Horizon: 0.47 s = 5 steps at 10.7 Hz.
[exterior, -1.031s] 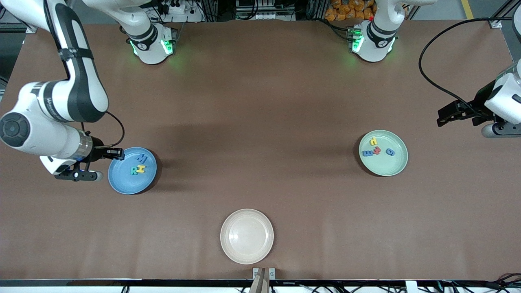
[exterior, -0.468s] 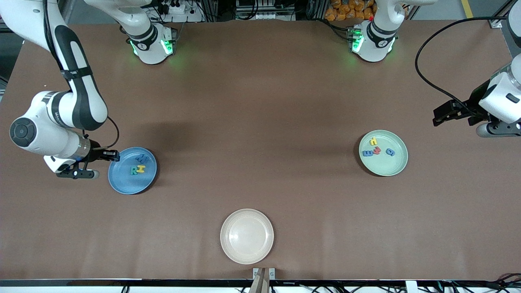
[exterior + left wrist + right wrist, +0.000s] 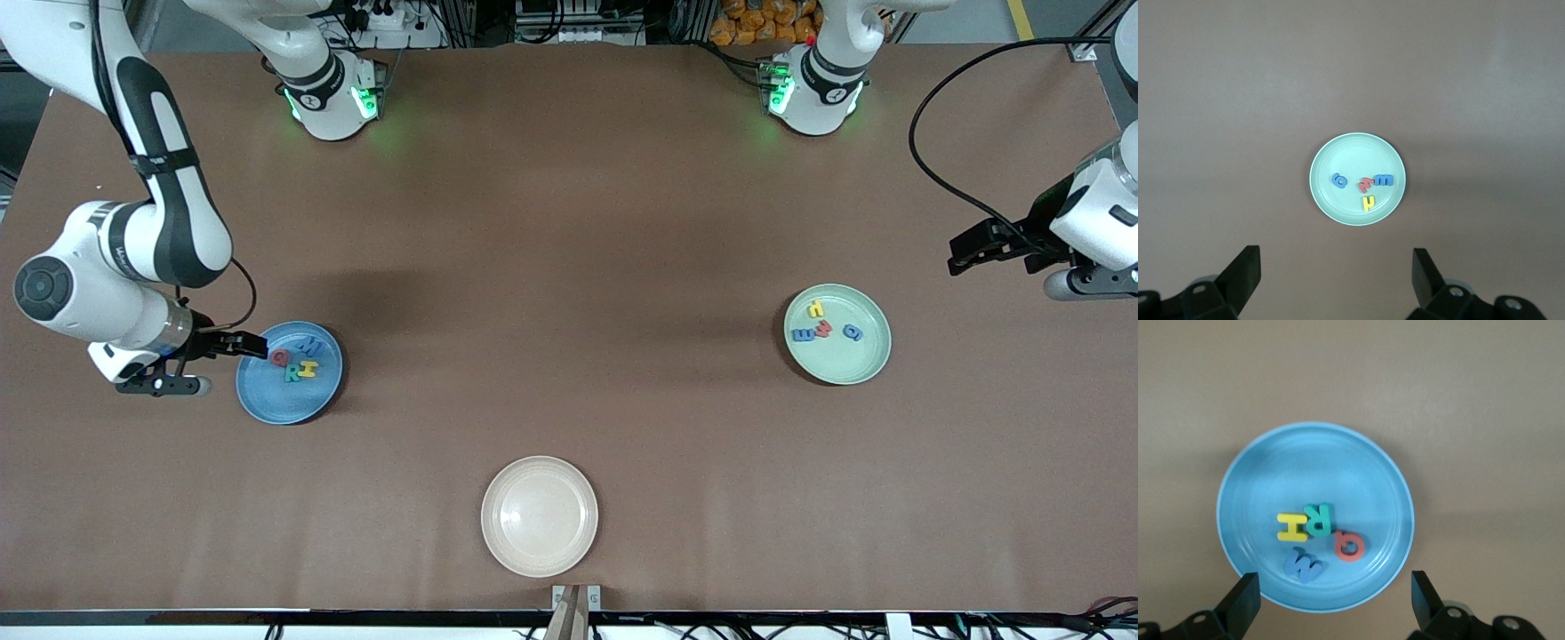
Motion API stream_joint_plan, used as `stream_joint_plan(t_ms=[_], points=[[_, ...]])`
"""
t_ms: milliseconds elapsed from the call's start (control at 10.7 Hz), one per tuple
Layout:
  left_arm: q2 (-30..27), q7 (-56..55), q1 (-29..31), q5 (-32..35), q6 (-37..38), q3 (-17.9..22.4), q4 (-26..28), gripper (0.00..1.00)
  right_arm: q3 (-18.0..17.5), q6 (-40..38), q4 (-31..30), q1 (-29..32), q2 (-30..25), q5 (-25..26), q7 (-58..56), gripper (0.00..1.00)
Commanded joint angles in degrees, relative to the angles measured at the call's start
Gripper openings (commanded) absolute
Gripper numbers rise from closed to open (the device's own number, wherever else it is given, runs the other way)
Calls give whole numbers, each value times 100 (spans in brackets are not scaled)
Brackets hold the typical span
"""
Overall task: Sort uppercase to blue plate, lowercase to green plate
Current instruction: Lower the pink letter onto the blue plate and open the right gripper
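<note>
Looks basically sorted: the red Q [image 3: 1349, 545] lies in the blue plate [image 3: 267, 404] with the other uppercase, directly under the right gripper [image 3: 1331, 600], jaws wide and empty, while the left gripper [image 3: 1335, 283], also wide, waits above the green plate [image 3: 1331, 150] of lowercase.

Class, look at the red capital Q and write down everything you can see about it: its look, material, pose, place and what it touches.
The red Q is a small, flat, foam-looking capital letter with a round hole and a short tail. It lies flat inside the blue plate, near the rim at the right arm's end of the table. Beside it sit the teal-green R, the yellow H and the blue M; whether it touches the R is unclear. The open right gripper hangs over that rim, holding nothing.
</note>
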<state>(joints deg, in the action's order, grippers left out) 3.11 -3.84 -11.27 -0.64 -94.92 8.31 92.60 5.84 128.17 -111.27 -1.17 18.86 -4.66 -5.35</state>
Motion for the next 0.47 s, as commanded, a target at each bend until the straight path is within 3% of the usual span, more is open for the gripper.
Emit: stream_joint_plan(t_ms=[0, 375], points=[[-21, -126, 2, 152, 61, -49, -14, 100, -75, -195, 17, 100, -680, -105, -80, 100], [-12, -126, 11, 152, 96, -40, -5, 100, -57, -1301, 788, 47, -937, -52, -45, 100]])
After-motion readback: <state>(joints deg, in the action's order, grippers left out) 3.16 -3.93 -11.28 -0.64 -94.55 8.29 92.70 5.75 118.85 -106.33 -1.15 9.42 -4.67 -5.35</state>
